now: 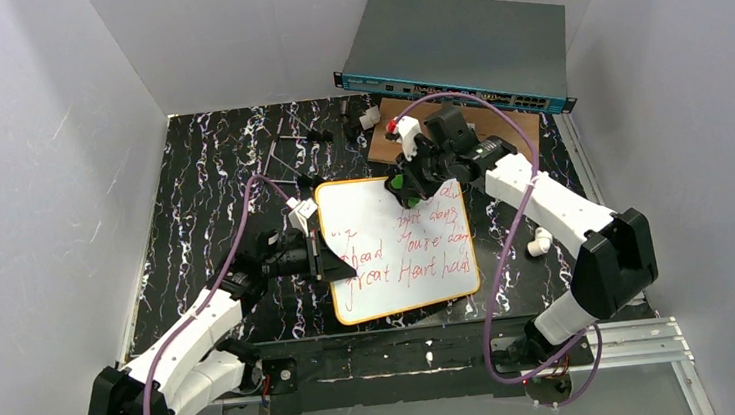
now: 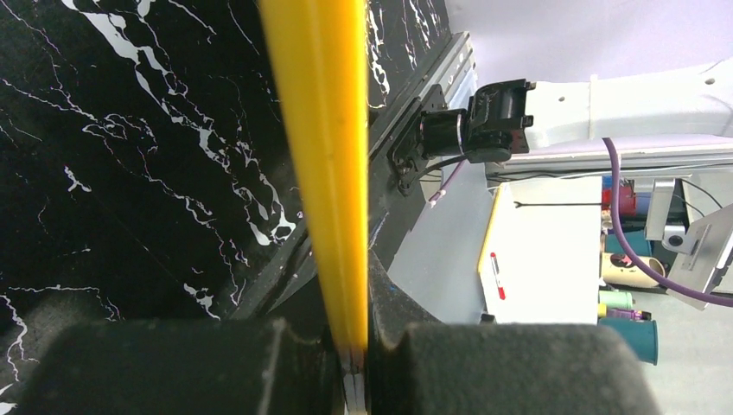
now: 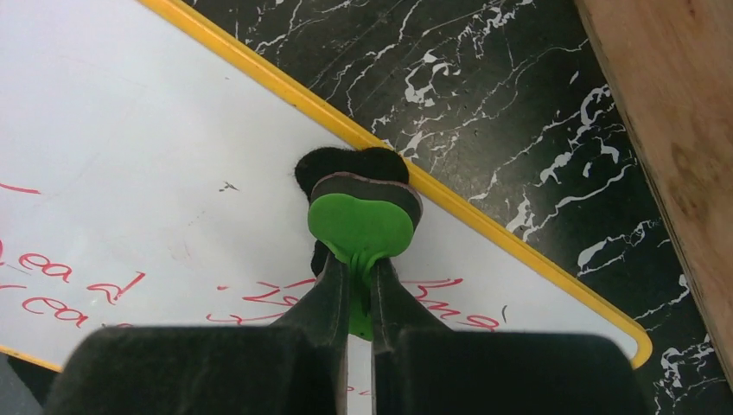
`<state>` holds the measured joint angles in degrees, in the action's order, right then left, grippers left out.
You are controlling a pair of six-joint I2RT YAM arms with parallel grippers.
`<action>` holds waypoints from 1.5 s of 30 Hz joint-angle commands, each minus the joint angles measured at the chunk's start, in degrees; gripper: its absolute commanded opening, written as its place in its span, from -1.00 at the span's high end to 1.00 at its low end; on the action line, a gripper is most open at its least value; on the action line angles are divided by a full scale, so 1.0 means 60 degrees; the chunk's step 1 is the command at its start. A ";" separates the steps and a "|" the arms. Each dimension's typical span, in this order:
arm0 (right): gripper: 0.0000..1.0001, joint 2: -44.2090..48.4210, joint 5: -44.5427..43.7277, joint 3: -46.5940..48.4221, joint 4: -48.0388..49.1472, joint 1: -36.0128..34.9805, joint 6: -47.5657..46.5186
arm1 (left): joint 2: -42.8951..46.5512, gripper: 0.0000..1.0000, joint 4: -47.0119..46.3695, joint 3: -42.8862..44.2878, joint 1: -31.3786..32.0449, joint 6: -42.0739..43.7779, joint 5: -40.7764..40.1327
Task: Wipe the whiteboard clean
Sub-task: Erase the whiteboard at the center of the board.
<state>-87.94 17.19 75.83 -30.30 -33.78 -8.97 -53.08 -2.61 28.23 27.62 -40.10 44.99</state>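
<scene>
The whiteboard (image 1: pixel 397 250) is held up off the table, white with an orange-yellow frame and red handwriting over its lower and right parts. My left gripper (image 1: pixel 320 257) is shut on the board's left frame edge (image 2: pixel 324 173), seen edge-on in the left wrist view. My right gripper (image 1: pixel 404 186) is shut on a green eraser (image 3: pixel 360 226) with a black felt pad. The pad rests on the board (image 3: pixel 130 173) near its top right frame. The upper left of the board is blank.
A brown wooden board (image 1: pixel 457 131) lies behind the whiteboard, under my right arm; it also shows in the right wrist view (image 3: pixel 674 130). A grey network switch (image 1: pixel 461 54) stands at the back. Small parts (image 1: pixel 361 120) lie at the back, a white fitting (image 1: pixel 539 243) at the right.
</scene>
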 commanded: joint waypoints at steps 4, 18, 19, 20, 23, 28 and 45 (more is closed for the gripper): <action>0.97 0.0490 0.0924 -0.0448 0.0352 0.0064 -0.0895 | 0.0502 1.00 -0.1651 0.0072 0.0114 0.0790 0.0370; 0.97 0.0730 0.0584 -0.0976 0.1230 0.0122 -0.0489 | 0.1232 1.00 -0.1667 -0.0381 0.0114 0.0926 0.0085; 0.97 0.0672 0.0410 -0.0978 0.1294 0.0122 -0.0402 | 0.1281 1.00 -0.1648 -0.0434 0.0129 0.0917 0.0090; 0.97 0.0613 0.0360 -0.0986 0.1326 0.0122 -0.0371 | 0.1329 1.00 -0.1640 -0.0483 0.0129 0.0912 0.0060; 0.97 0.0586 0.1020 -0.0951 0.1177 0.0122 -0.0394 | 0.1507 1.00 -0.1549 -0.0575 0.0129 0.0897 -0.0108; 0.97 0.0808 0.3466 -0.0683 0.0411 -0.0459 -0.1093 | 0.1375 1.00 -0.1641 -0.0524 0.0151 0.0759 -0.0086; 0.97 0.0437 -0.0541 -0.0358 0.0806 0.0137 -0.0708 | 0.1260 1.00 -0.1645 -0.0337 0.0233 0.1224 0.0114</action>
<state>-84.05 18.70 70.96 -26.87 -33.69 -11.60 -46.81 -5.13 23.62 28.34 -38.96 41.74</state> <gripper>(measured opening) 0.078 0.041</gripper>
